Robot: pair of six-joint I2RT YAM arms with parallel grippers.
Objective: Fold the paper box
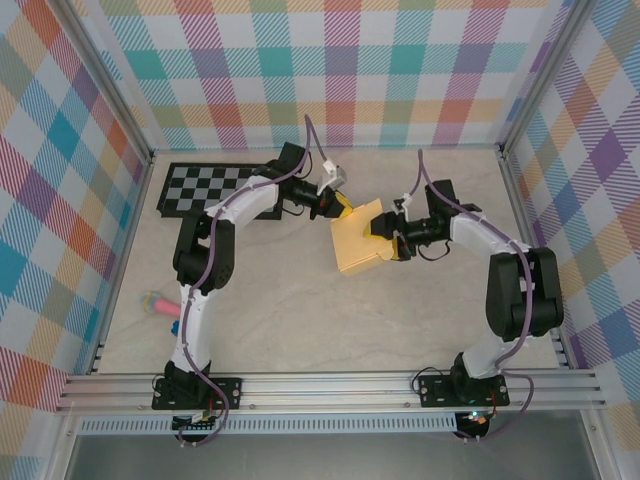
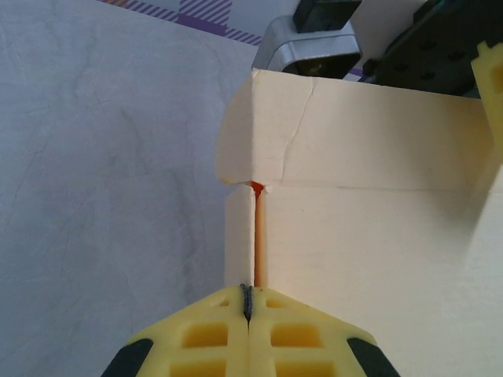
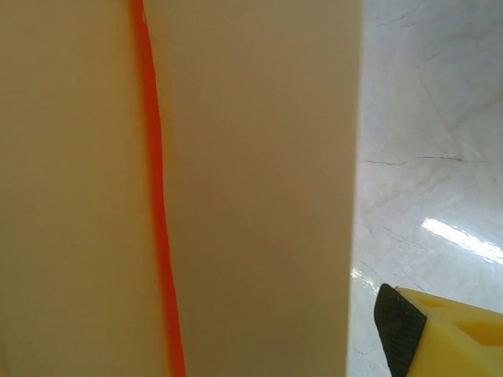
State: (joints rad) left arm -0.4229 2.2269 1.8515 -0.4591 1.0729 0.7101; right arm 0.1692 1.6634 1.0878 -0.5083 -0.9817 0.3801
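Roughly mid-table (image 1: 290, 310), between the two arms, the box (image 1: 356, 252) lies partly folded: a yellow-orange sheet with a panel turned up at its far side. The left gripper (image 1: 341, 206) meets it at the far-left corner. In the left wrist view its yellow fingers (image 2: 212, 334) are pressed together, pinching the thin edge of a flap that runs straight up from between them. Above this a second flap bends over, creased, with a small orange slit where the two meet.

The right gripper (image 1: 386, 233) is at the box's right side, across from the left one. In its wrist view a pale panel stands close in front, with an orange line down it. One yellow finger (image 3: 448, 342) with a black pad sits off to the side, apart from the panel, with bare table between them. The other finger is hidden behind the card, and the jaws stand spread.

A checkerboard (image 1: 210, 188) lies at the far left, well apart from the box.
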